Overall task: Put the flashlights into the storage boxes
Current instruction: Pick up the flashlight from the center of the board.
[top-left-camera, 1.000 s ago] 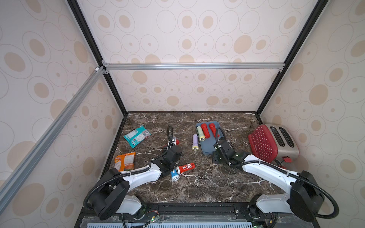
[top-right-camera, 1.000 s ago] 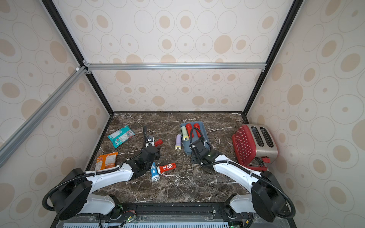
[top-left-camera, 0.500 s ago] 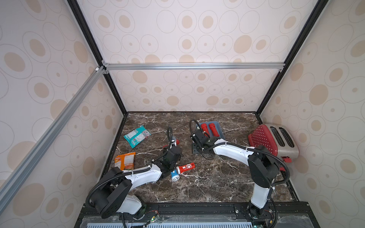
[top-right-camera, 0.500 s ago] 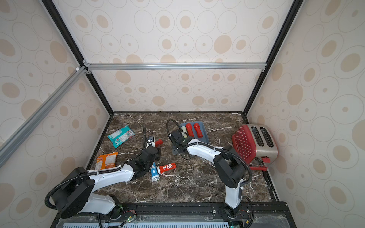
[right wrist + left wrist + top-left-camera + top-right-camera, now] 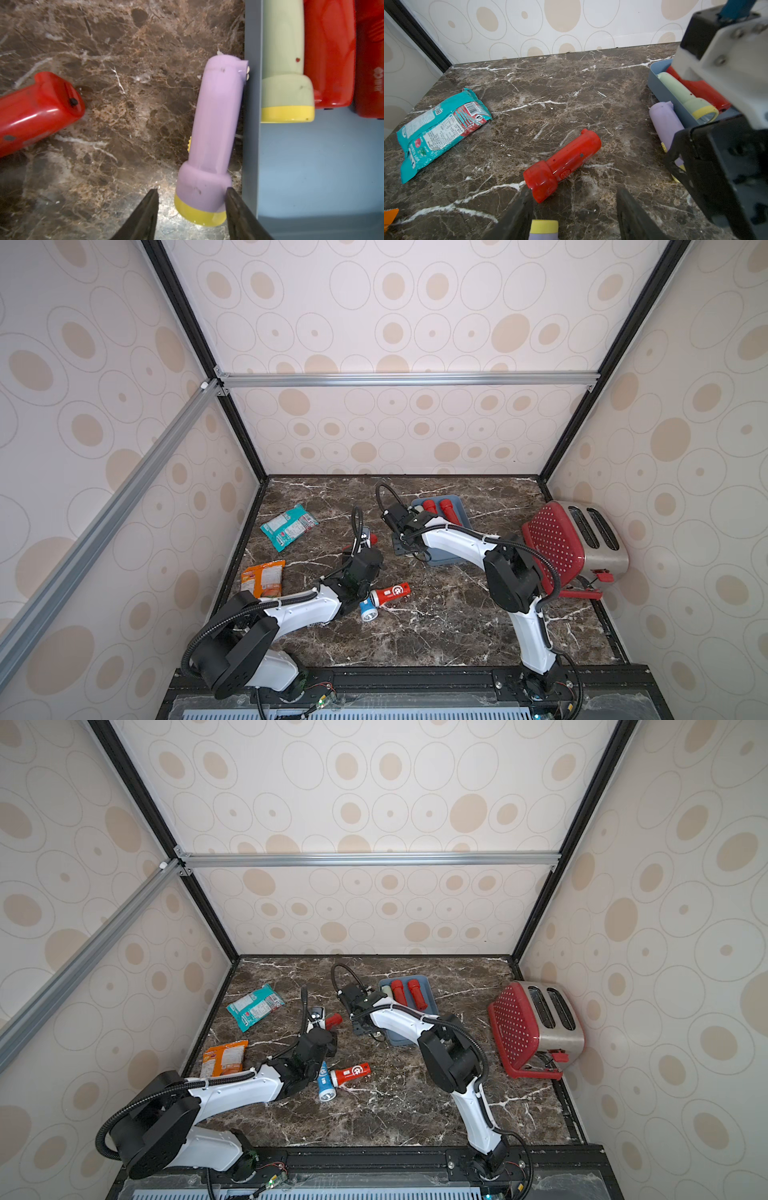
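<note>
The slate-blue storage box [image 5: 460, 506] [image 5: 251, 124] holds two red flashlights [image 5: 446, 509] and a pale green one [image 5: 284, 62]. A lilac flashlight [image 5: 216, 128] [image 5: 664, 122] lies on the marble against the box's outer wall. My right gripper [image 5: 191, 190] is open, its fingers straddling that flashlight's yellow-rimmed head. One finger touches the head and the other stands apart. My left gripper [image 5: 573, 191] is open low over the table, beside a red flashlight [image 5: 564, 162] [image 5: 371, 538]. A second lilac flashlight [image 5: 544, 230] lies under it. A red flashlight [image 5: 390, 592] and a blue one [image 5: 368, 610] lie nearer the front.
A teal snack packet [image 5: 289, 526] and an orange one [image 5: 264, 577] lie at the left. The red dotted toaster [image 5: 573, 543] stands at the right wall. My right wrist [image 5: 726, 145] hangs close beside my left gripper.
My right gripper has swung left from over the box's near end to the lilac flashlight beside the box, the arm folding back. My left arm has hardly moved.
</note>
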Controlling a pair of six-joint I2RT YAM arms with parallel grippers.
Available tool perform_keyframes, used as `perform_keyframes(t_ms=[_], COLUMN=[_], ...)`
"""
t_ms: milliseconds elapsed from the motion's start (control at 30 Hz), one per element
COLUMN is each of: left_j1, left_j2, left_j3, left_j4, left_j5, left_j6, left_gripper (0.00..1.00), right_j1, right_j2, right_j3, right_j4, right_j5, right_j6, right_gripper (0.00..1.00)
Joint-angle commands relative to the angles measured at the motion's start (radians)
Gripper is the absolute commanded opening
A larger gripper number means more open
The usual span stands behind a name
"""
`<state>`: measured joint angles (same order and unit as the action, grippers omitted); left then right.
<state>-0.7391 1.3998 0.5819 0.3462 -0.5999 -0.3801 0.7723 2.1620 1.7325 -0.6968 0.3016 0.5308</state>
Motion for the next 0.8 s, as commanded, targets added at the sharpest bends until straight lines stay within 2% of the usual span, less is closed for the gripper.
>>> perform_keyframes(t_ms=[0,200,300,467,633,767], left_j1=[0.007,0.008,0.009,0.009,0.009,0.009], left_j2=[-0.011,-0.024,-0.037,-0.034,-0.045,-0.061], left_j3=[0.009,0.022,-0.013,-0.003,0.007,-0.025], left_j4=[0.024,-0.012,0.041,0.028,0.002,0.048], left_j5=[-0.037,-0.045,-0.055,-0.054,-0.057,-0.050], left_j6=[0.018,0.015,0.022,0.023,0.014,0.014], left_gripper=[0.63,0.63,0.64,0.64,0.63,0.64], right_j1=[0.002,0.002,0.002,0.002,0.001,0.001], right_j2=[0.042,0.108,0.142,0.169,0.146,0.107], right_j3=[0.039,0.085,0.123,0.141,0.107,0.074], right_j4=[-0.062,-0.076,-0.098,-0.109,-0.101,-0.100], right_j5=[0.040,0.049,0.050,0.032,0.031,0.035], right_j6=[-0.026,-0.030,-0.030,-0.025,-0.019,-0.010], right_gripper=[0.54,0.54,0.53,0.50,0.35,0.33])
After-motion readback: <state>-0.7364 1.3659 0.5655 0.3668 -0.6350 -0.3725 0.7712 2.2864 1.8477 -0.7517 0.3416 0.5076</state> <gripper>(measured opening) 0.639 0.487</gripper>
